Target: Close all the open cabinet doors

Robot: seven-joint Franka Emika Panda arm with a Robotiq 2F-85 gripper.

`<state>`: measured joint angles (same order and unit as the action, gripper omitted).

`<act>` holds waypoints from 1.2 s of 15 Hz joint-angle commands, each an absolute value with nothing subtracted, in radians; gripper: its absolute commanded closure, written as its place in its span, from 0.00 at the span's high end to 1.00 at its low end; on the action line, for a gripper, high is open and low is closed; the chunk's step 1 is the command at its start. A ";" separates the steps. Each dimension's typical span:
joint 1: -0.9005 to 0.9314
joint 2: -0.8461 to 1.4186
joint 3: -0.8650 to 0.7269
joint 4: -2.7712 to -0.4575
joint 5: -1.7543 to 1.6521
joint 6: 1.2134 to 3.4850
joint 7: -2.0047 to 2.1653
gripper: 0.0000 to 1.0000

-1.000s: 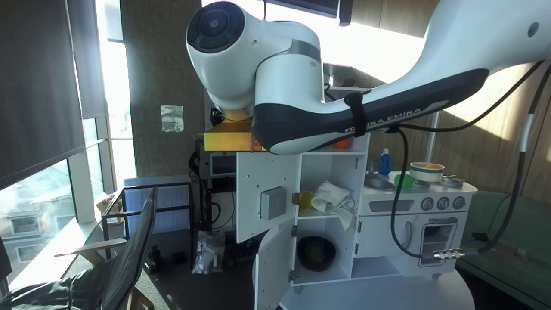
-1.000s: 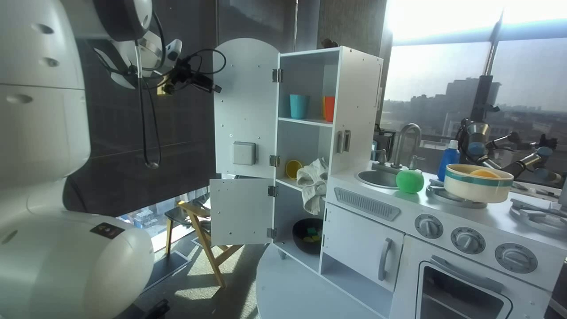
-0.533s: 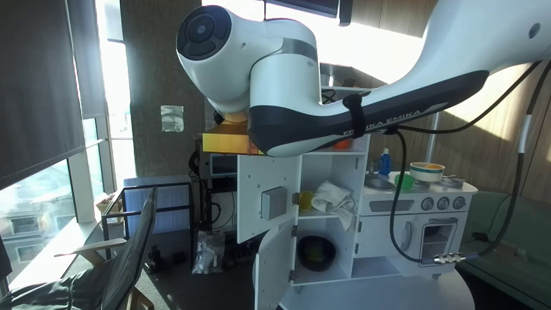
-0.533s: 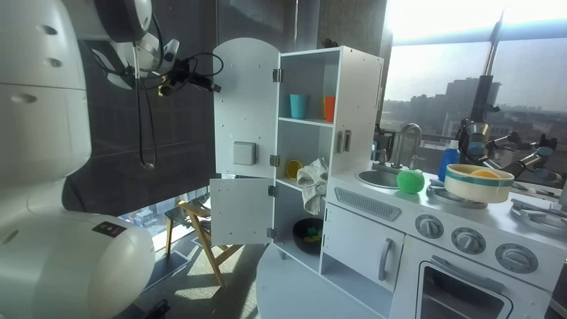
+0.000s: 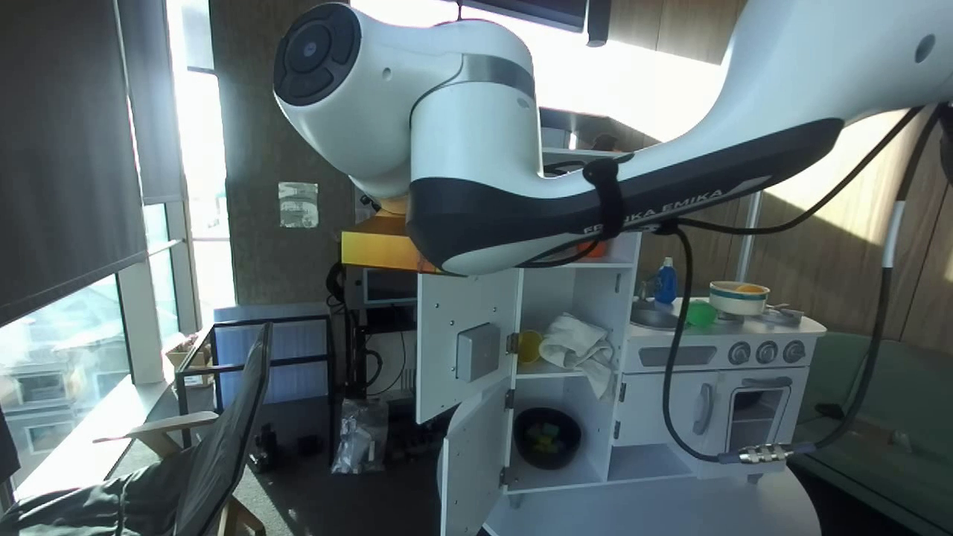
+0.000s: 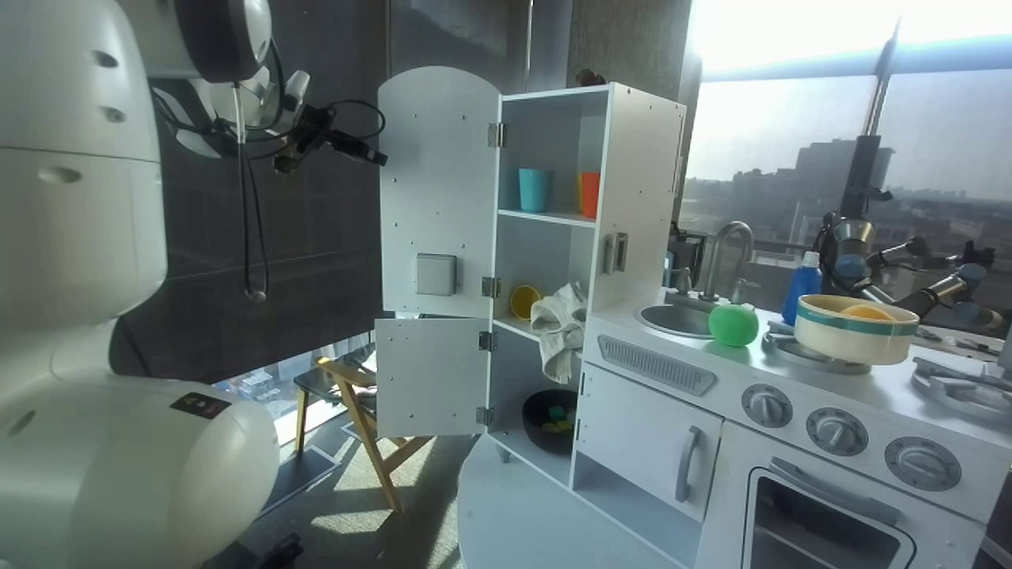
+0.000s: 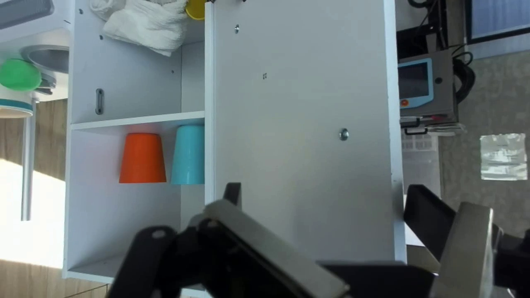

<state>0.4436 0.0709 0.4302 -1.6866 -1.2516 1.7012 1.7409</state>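
White doors (image 6: pixel 436 194) contrast with a turquoise cup (image 6: pixel 535 190), orange cup (image 7: pixel 143 159), blue bottle (image 6: pixel 800 289) and cream pot (image 6: pixel 852 340) banded in teal.

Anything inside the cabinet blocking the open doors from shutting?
Likely the white towel: it hangs down over the front edge of the lower shelf, so the upper door and lower door may both pinch it.

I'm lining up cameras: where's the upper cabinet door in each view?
In an exterior view: upper cabinet door, near centre, top hidden.
In an exterior view: upper cabinet door, left of centre, arched top showing.
Wrist view: upper cabinet door, across the middle.
Shared landmark: white towel, in all three.
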 commanded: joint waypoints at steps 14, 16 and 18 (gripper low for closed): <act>0.376 -0.102 0.348 -1.714 -1.013 1.438 1.775 1.00; 0.342 -0.172 0.321 -1.751 -0.979 1.449 1.771 1.00; 0.307 -0.241 0.289 -1.805 -0.967 1.471 1.763 1.00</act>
